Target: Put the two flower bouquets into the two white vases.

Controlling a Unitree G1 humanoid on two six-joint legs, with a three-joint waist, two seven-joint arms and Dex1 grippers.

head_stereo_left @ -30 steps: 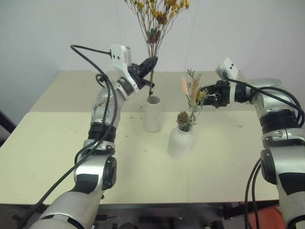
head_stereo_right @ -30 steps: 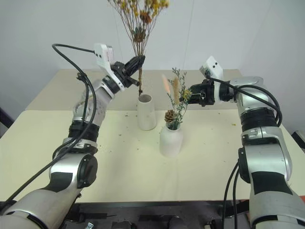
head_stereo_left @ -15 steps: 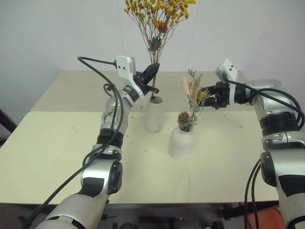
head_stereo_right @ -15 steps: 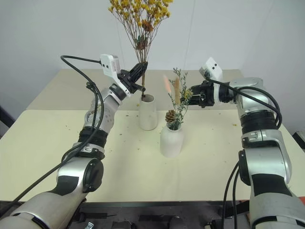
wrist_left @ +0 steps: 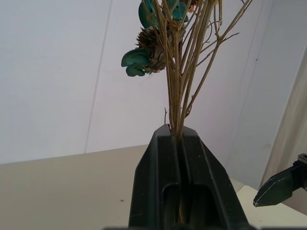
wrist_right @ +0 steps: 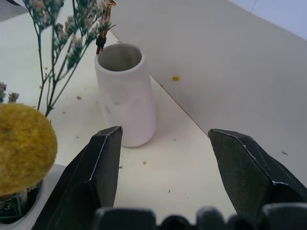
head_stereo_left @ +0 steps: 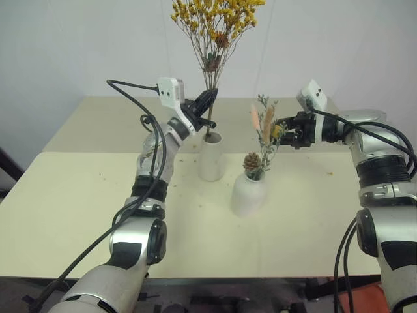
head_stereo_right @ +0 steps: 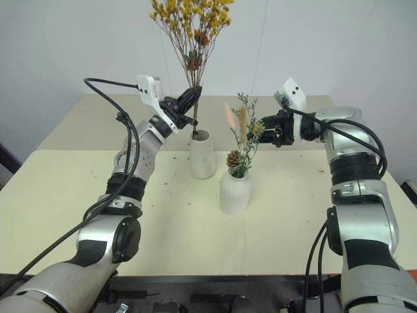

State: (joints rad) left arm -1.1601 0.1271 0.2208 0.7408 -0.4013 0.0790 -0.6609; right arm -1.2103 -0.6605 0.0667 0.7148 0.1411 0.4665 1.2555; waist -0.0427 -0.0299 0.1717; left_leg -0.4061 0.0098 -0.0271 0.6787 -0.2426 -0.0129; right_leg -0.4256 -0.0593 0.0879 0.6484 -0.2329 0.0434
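Bouquets at two white vases on the tabletop (head_stereo_left: 78, 195).
Left pincer (head_stereo_left: 210, 98) clamps yellow bunch (head_stereo_left: 215, 19), stem ends at tall vase (head_stereo_left: 210, 156) mouth; green sprig (head_stereo_left: 264, 140) stands in round vase (head_stereo_left: 248, 194); right pincer (head_stereo_left: 281, 130) open beside it.

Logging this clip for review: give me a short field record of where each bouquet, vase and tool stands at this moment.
yellow bouquet: stems clamped in left tool, stem tips just above the rim of the tall vase, not inside it
green sprig bouquet: standing in round vase
right tool: open, holding nothing, beside the sprig bouquet
table: scattered flower crumbs
task: one bouquet placed, one not yet
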